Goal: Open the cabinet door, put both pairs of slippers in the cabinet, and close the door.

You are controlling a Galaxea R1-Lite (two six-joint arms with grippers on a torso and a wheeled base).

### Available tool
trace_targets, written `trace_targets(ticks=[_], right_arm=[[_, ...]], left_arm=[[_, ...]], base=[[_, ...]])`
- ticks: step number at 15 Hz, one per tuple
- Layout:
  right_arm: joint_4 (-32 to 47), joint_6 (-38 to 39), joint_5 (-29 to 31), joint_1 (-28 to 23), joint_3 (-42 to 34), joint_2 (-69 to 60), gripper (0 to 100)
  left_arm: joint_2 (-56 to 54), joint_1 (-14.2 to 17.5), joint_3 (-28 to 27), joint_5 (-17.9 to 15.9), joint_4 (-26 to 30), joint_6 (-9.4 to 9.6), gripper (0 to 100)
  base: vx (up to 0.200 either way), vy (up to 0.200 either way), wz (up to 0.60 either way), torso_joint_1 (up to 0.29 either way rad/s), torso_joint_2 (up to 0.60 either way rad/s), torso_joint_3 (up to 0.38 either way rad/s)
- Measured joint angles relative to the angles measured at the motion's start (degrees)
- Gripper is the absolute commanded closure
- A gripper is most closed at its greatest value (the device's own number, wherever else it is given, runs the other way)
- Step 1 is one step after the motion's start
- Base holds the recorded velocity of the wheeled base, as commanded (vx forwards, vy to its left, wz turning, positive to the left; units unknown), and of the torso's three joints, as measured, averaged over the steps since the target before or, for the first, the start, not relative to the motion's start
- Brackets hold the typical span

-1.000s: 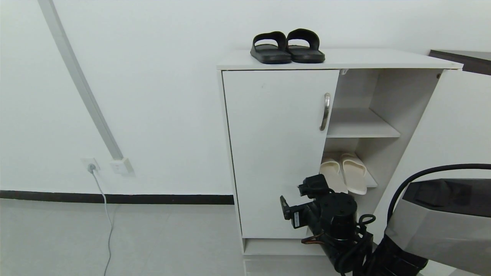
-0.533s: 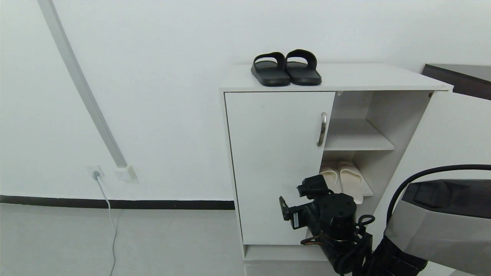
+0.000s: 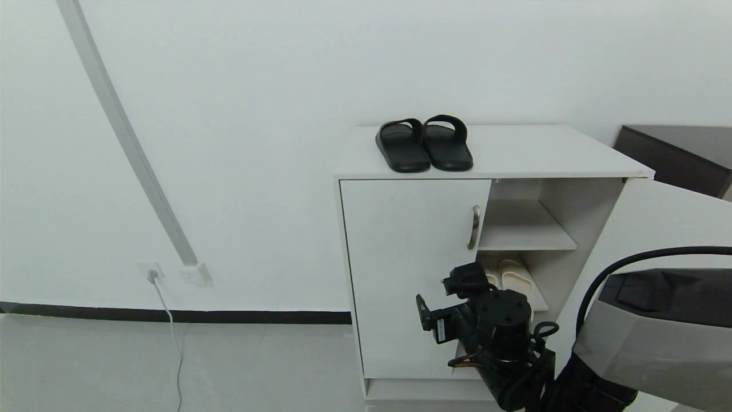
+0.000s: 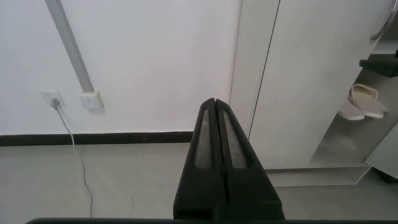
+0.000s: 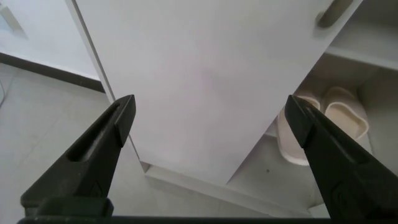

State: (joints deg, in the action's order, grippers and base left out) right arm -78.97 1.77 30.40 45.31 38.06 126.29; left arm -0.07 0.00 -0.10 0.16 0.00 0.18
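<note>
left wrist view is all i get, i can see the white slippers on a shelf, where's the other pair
Observer: The black slippers sit side by side on top of the cabinet, near its left end.
Operator: is the right gripper holding anything
Observer: No. The right gripper is open and holds nothing. It faces the lower part of the shut left door.
Operator: is the right door open enough
Observer: The right door is swung out wide, so both shelves on that side are exposed.
</note>
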Motion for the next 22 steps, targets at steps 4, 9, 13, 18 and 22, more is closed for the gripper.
trace_targets(ticks=[4,9,13,18,22], right_arm=[[0.0,0.0,0.0,0.0,0.0,0.0,0],[0.0,0.0,0.0,0.0,0.0,0.0,0],[0.0,0.0,0.0,0.0,-0.1,0.0,0],[0.0,0.0,0.0,-0.1,0.0,0.0,0],[-0.1,0.2,-0.3,-0.1,0.0,0.0,0]], left_arm=[[0.0,0.0,0.0,0.0,0.0,-0.07,100],[0.0,0.0,0.0,0.0,0.0,-0.09,100],[0.0,0.0,0.0,0.0,0.0,-0.09,100],[0.0,0.0,0.0,0.0,0.0,-0.07,100],[0.0,0.0,0.0,0.0,0.0,0.0,100]], base=[[0.0,0.0,0.0,0.191,-0.5,-0.312],[0.0,0.0,0.0,0.222,-0.53,-0.316],[0.0,0.0,0.0,0.244,-0.57,-0.327],[0.0,0.0,0.0,0.247,-0.56,-0.309],[0.0,0.0,0.0,0.123,-0.27,-0.143]])
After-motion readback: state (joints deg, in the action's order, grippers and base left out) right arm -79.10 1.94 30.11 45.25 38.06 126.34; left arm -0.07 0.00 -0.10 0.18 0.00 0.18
